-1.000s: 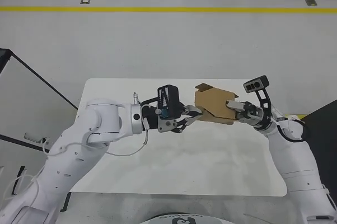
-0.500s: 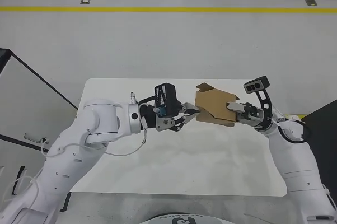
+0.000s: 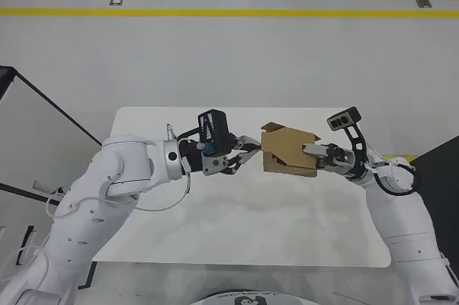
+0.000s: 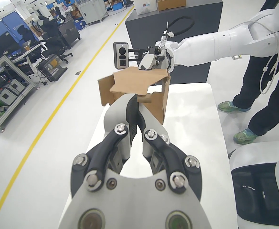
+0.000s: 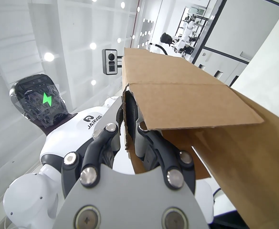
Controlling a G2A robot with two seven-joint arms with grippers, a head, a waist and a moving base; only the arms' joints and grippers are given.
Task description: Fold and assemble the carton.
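Note:
A brown carton (image 3: 289, 148), partly unfolded with loose flaps, hangs above the far middle of the white table (image 3: 214, 221). My right gripper (image 3: 312, 149) is shut on its right-hand wall. In the right wrist view the fingers (image 5: 139, 141) pinch that cardboard wall, and a flap of the carton (image 5: 177, 101) spreads beyond them. My left gripper (image 3: 254, 151) sits just left of the carton, shut with nothing between its fingers. In the left wrist view its tips (image 4: 132, 98) are level with the carton's (image 4: 134, 84) near flap edge, and the right gripper (image 4: 147, 63) shows on the far side.
A dark cabinet (image 3: 450, 175) stands past the table's right edge. A black-framed glass panel (image 3: 16, 114) stands to the left. The near half of the table is bare. A yellow floor line (image 3: 229, 12) runs behind the table.
My left gripper has drawn back to the left, off the carton's edge. The carton and my right gripper have shifted slightly left and the carton has tilted a little.

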